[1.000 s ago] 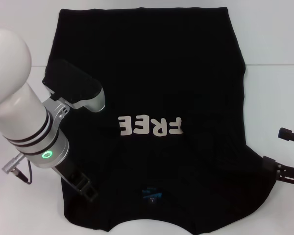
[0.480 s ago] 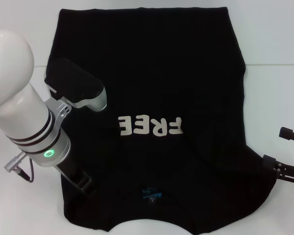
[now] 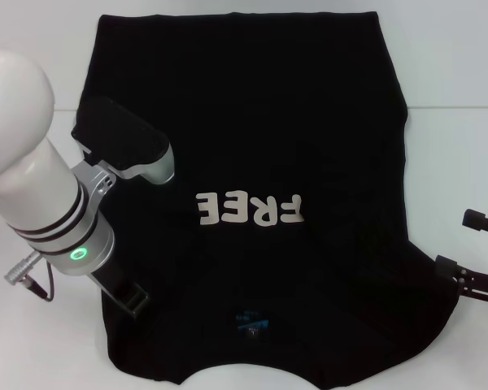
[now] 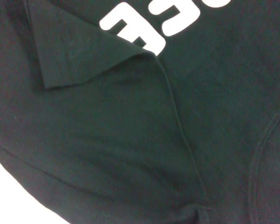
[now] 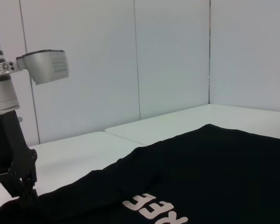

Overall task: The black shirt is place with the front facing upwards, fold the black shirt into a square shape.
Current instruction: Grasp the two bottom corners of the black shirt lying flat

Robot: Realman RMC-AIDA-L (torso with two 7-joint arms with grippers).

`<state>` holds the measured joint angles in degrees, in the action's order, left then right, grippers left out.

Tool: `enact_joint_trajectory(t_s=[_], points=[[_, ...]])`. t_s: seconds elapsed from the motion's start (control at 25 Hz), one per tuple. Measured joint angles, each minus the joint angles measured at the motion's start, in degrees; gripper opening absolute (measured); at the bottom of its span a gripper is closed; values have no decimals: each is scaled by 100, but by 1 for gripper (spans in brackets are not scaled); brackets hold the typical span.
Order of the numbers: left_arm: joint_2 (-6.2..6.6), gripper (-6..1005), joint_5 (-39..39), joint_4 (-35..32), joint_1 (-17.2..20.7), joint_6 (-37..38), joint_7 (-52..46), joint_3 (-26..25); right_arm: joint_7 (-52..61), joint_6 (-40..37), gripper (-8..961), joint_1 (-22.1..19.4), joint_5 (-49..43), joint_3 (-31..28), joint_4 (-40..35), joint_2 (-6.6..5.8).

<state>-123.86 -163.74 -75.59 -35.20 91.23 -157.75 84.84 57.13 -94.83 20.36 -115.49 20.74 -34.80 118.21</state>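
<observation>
1. Across the white desk lies the black shirt, spread flat, front up, collar end nearest the robot, hem at the far edge.
2. Cream "FREE" lettering sits mid-shirt, reading upside down in the head view. Small blue neck label is just inside the collar, near edge.
3. Left sleeve is folded inward onto the body; the left wrist view shows that flap with its corner touching the lettering, and a long crease running from there toward the collar seam.
4. Right side of the shirt bulges out toward the right arm; its lower right corner lies just beside the right tool.
5. Left tool: down at the shirt's left shoulder area, near edge, on or just above the cloth. White forearm with green ring light above it, wrist camera housing hanging over the shirt's left side.
6. Left tool state: can't tell. Fingertips merge with the black fabric in the head view; the right wrist view shows the tool low at the cloth edge, but the fingers there are not resolvable either.
7. Right tool: off the shirt's right edge, over bare desk, mostly cut by the frame. Two black fingers visible, spread apart, nothing between them.
</observation>
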Motion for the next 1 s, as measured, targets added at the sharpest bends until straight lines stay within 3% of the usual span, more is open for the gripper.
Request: enact_joint_trajectory(t_s=[0.08, 0.28, 0.48, 0.72, 1.0], points=[[11, 183, -1, -3, 4, -2, 8, -12, 0, 0, 944, 1, 0, 0, 0, 0], [35, 103, -1, 27, 0, -25, 14, -5, 0, 0, 944, 5, 3, -22, 0, 1], [41, 107, -1, -45, 48, -39, 7, -268, 0, -20, 944, 12, 7, -158, 0, 11], [0, 102, 94, -64, 162, 84, 220, -1076, 58, -19, 944, 12, 10, -444, 0, 3], [-10, 72, 268, -131, 648, 24, 331, -1507, 430, 57, 945, 20, 9, -1093, 5, -2]])
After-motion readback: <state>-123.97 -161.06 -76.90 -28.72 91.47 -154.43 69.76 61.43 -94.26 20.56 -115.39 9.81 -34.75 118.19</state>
